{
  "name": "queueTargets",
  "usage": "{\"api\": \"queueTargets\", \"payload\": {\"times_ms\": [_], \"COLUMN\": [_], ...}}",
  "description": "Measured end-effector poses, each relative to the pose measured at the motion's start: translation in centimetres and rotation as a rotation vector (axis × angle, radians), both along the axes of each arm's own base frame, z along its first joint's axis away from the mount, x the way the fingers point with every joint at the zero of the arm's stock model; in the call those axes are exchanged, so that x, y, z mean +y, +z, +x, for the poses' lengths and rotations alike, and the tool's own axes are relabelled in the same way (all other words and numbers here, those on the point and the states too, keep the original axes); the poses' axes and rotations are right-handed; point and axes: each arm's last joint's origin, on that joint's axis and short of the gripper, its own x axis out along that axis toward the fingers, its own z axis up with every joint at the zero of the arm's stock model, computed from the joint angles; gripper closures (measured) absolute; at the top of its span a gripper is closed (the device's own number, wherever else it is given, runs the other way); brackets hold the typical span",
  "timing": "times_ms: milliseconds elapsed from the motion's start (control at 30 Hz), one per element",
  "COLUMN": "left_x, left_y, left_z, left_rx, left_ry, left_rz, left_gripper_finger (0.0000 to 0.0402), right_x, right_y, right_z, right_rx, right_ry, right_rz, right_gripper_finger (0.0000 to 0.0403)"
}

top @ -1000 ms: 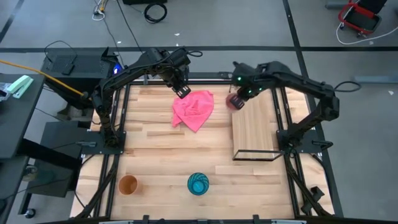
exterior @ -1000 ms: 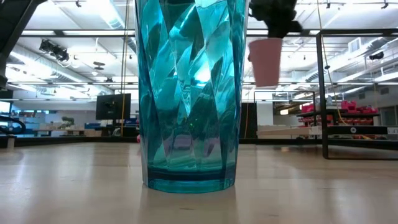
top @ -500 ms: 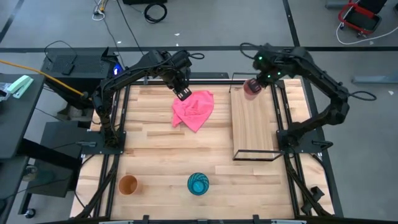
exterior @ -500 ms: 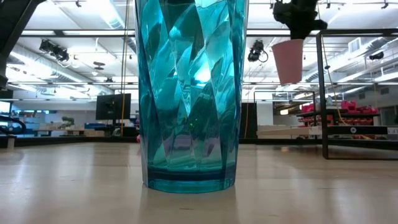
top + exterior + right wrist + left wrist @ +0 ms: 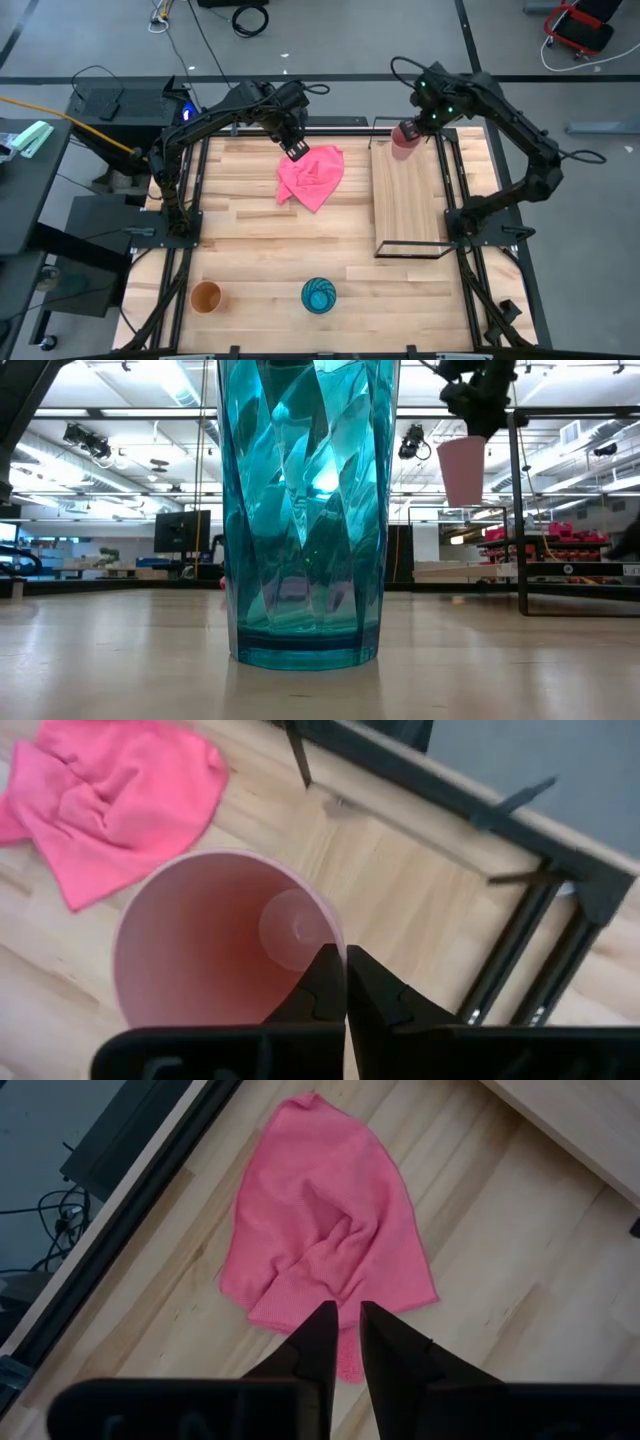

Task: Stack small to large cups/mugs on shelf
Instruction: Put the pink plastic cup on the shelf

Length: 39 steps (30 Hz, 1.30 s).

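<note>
My right gripper (image 5: 418, 124) is shut on the small pink cup (image 5: 403, 139), held in the air over the far end of the light-wood shelf (image 5: 408, 205); the cup also shows in the low view (image 5: 461, 468) and the right wrist view (image 5: 215, 945). The orange cup (image 5: 206, 296) and the teal-blue cup (image 5: 319, 295) stand upright on their bases near the table's near edge. My left gripper (image 5: 296, 150) is slightly open and empty above the far edge of the pink cloth (image 5: 313, 175). My right gripper pinches the pink cup's rim (image 5: 335, 945), one finger inside the cup and one outside. The fingers come from above, pointing down. The cup hangs upright below them, lifted clear of the shelf.
The pink cloth lies crumpled at the table's far middle, left of the shelf. The shelf's thin black wire frame (image 5: 411, 249) rises at its near end and far end. The teal-blue cup (image 5: 305, 510) fills the low view's middle.
My right gripper has carried the pink cup toward the table's far edge and right, from beside the shelf's left edge to over the shelf's far end. The cup has stayed upright in the hold.
</note>
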Motion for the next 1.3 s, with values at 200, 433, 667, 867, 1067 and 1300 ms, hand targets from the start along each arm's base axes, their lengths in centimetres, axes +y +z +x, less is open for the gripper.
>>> {"api": "queueTargets", "payload": {"times_ms": [200, 433, 667, 867, 1067, 1300], "left_x": [-0.1, 0.0, 0.0, 0.0, 0.0, 0.0], "left_y": [0.0, 0.1, 0.2, 0.2, 0.2, 0.2], "left_z": [0.1, 0.3, 0.4, 0.4, 0.4, 0.4], "left_rx": [0.0, -0.029, -0.04, -0.04, -0.041, -0.041], "left_ry": [-0.004, -0.005, -0.005, -0.002, 0.003, 0.006], "left_rz": [0.0, 0.015, 0.021, 0.019, 0.017, 0.016], "left_gripper_finger": [0.0356, 0.0354, 0.036, 0.0361, 0.0359, 0.0367], "right_x": [2.2, 7.5, 11.6, 13.9, 16.3, 17.6], "right_y": [-2.6, -3.8, -6.0, -6.8, -7.4, -9.4], "right_z": [-1.6, -3.9, -4.8, -3.6, -2.2, -1.8], "right_rx": [0.036, -0.06, -0.085, -0.042, 0.014, -0.003], "right_ry": [-0.017, -0.011, 0.027, 0.08, 0.164, 0.174], "right_rz": [0.065, 0.059, 0.126, 0.133, 0.123, 0.13], "right_gripper_finger": [0.04, 0.04, 0.04, 0.0401, 0.0401, 0.0401]}}
